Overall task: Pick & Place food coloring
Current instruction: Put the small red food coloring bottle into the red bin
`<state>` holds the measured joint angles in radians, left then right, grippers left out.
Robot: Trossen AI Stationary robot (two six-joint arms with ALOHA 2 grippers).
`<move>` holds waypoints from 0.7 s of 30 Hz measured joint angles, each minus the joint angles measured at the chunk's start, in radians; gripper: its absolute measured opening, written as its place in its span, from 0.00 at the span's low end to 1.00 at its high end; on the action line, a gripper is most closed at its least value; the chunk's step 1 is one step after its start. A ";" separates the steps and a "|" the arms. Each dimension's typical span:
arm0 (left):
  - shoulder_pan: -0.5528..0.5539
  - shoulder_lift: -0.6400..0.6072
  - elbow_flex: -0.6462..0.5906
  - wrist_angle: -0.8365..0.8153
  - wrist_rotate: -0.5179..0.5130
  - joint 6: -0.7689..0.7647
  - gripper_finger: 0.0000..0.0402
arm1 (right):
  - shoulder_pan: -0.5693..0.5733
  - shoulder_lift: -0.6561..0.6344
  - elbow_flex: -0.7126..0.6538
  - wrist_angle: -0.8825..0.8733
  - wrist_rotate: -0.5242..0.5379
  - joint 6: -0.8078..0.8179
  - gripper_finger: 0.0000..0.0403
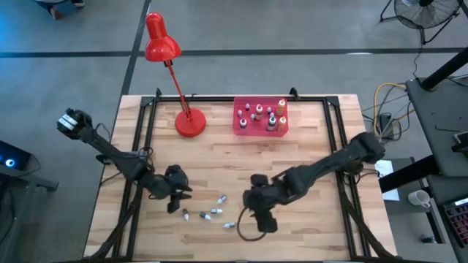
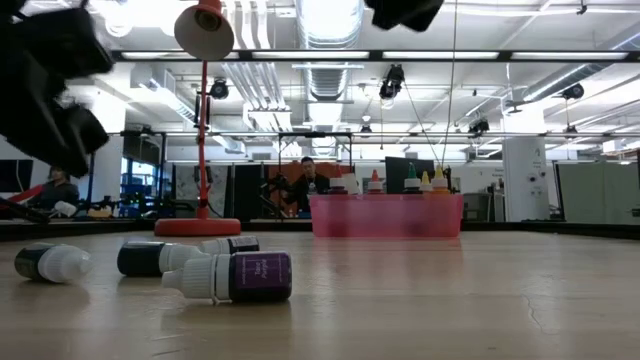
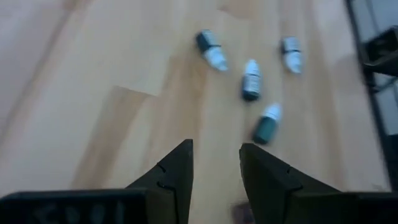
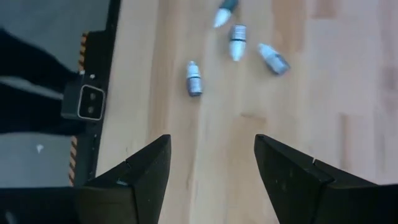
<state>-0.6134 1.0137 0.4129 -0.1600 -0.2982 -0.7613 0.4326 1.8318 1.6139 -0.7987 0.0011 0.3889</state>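
Lying loose on the wooden table (image 1: pixel 307 157), lower centre of the high view, are about 5 small food coloring bottles (image 1: pixel 216 211), on their sides, between the 2 grippers. More food coloring stands upright in the pink tray (image 1: pixel 240 126) at the upper centre of the high view, orange and dark caps showing above its rim. Red desk lamp (image 1: pixel 162 45) sits just left of the tray, base on the table.

Left gripper (image 1: pixel 174 197) hovers at lower left of the high view, just left of the loose bottles. Left wrist view: its 2 dark fingers (image 3: pixel 174 177) stand a narrow gap apart with bare wood between them, holding nothing; 4 bottles (image 3: pixel 250 79) lie ahead on the table.

Right gripper (image 1: pixel 261 218) is at lower centre-right of the high view, just right of the loose group. Right wrist view: fingers (image 4: pixel 149 171) spread wide, empty, with 4 bottles (image 4: pixel 194 79) ahead and a table-edge bracket to one side.

Low view: 4 bottles lie in the lower left foreground, nearest one with a purple label (image 2: pixel 256 276); tray in the mid distance; a person seated in the room behind.
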 joint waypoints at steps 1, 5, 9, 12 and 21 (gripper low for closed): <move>-0.027 -0.008 0.000 -0.002 -0.009 -0.015 0.26 | 0.000 0.017 0.000 0.016 -0.002 0.002 0.56; -0.133 -0.018 0.000 -0.007 -0.065 -0.085 0.26 | -0.001 0.067 0.000 0.034 -0.025 0.092 0.56; -0.235 -0.012 0.000 -0.011 -0.125 -0.179 0.26 | -0.002 0.123 0.000 0.094 -0.131 0.068 0.56; -0.295 -0.008 0.000 -0.012 -0.136 -0.261 0.26 | 0.001 0.168 0.000 0.151 -0.183 -0.014 0.56; -0.342 -0.008 0.000 0.003 -0.103 -0.526 0.26 | -0.016 0.191 0.000 0.162 -0.184 0.002 0.56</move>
<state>-0.9558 1.0054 0.4129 -0.1567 -0.4010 -1.2876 0.4162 2.0224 1.6142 -0.6369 -0.1829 0.3913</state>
